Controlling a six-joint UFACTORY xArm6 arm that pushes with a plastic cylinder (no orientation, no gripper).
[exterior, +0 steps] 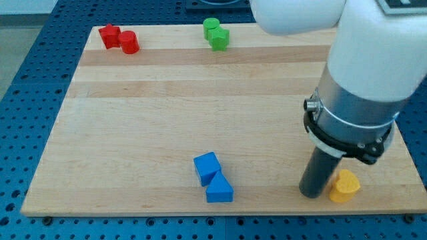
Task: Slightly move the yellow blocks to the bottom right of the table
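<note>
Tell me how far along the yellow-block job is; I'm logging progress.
Mostly done, it seems: one yellow block already sits near the table's bottom-right corner. In hand: my tip rests just to its left, close or touching. Left: any second yellow block is not visible, possibly hidden behind the arm, so I cannot confirm it.
</note>
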